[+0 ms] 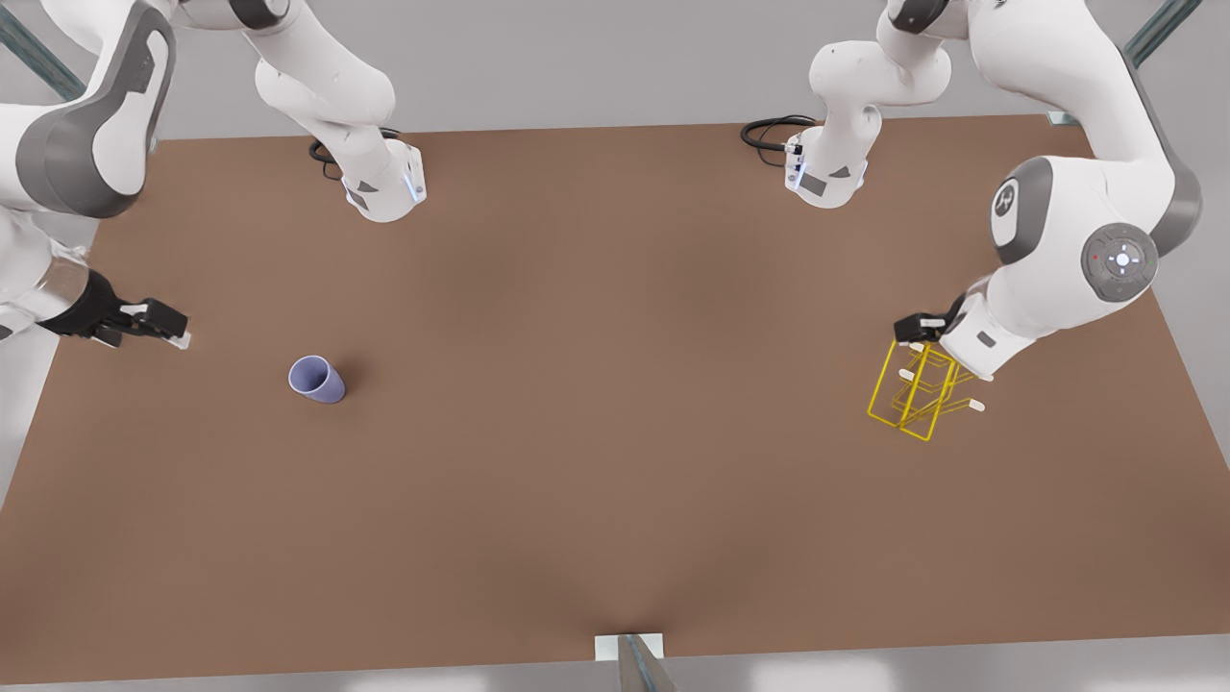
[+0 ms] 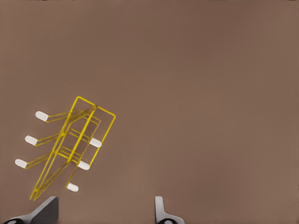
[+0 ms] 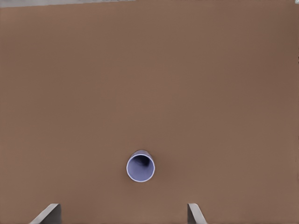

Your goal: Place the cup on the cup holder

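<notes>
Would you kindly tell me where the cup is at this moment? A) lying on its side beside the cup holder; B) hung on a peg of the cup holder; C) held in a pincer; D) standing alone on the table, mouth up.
D: the cup stands mouth up on the bare table, far from the cup holder and clear of both open pincers, right and left.

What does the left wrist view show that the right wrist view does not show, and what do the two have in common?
Left wrist view: the yellow cup holder with white-tipped pegs, beyond the open left tool. Right wrist view: the cup, standing upright with its mouth towards the camera, beyond the open right tool. Both share the brown table and spread fingertips holding nothing.
</notes>
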